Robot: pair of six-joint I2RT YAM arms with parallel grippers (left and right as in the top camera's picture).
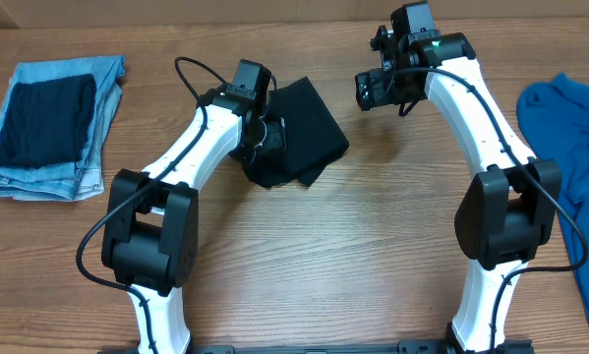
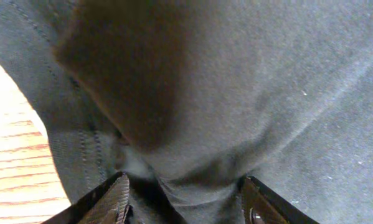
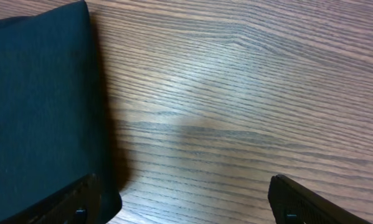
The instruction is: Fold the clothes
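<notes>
Wood-grain tabletop (image 1: 373, 226) is filling the overhead view, and your black T-shirt (image 1: 309, 128) is lying folded into a compact pad just left of centre, toward the far side. Your left arm (image 1: 191, 147) is reaching to the pad's left edge, with the left jaws sitting against the fabric. Your right arm (image 1: 471, 108) is holding the right jaws above bare wood just right of the shirt, apart from it. Folded jeans (image 1: 38, 182) with a dark cloth (image 1: 48, 118) on top are resting at the far left, and a blue garment (image 1: 569, 128) is lying at the right edge.

From the left wrist, dark fabric is covering nearly everything, leaving a sliver of wood at the left. The left jaws are still part open, with a bunched fold of the shirt between their fingers (image 2: 114, 202).

From the right wrist, the right jaws are standing spread wide, with only wood grain showing between the fingers (image 3: 298, 202). The shirt's straight edge is running down the left side.
</notes>
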